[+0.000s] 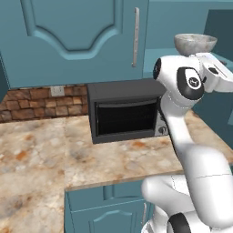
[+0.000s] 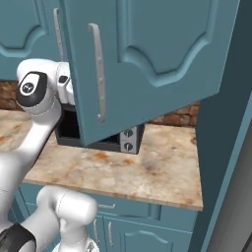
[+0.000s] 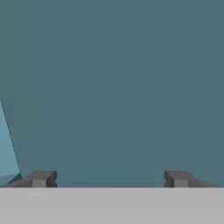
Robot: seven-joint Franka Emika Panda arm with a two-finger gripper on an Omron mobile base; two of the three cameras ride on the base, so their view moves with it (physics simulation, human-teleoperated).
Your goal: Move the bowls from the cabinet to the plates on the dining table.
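Still early — grey-white marbled bowl point(image 1: 195, 43) sits on the cabinet point(image 1: 73, 41) shelf, not yet lifted.
Gripper point(image 3: 109, 179) fingers spread wide, nothing between them, facing a plain teal surface; contact w/ bowl can't be told. No plates or table seen — delivery outstanding.

No legible text, labels, brands or numbers on any surface.
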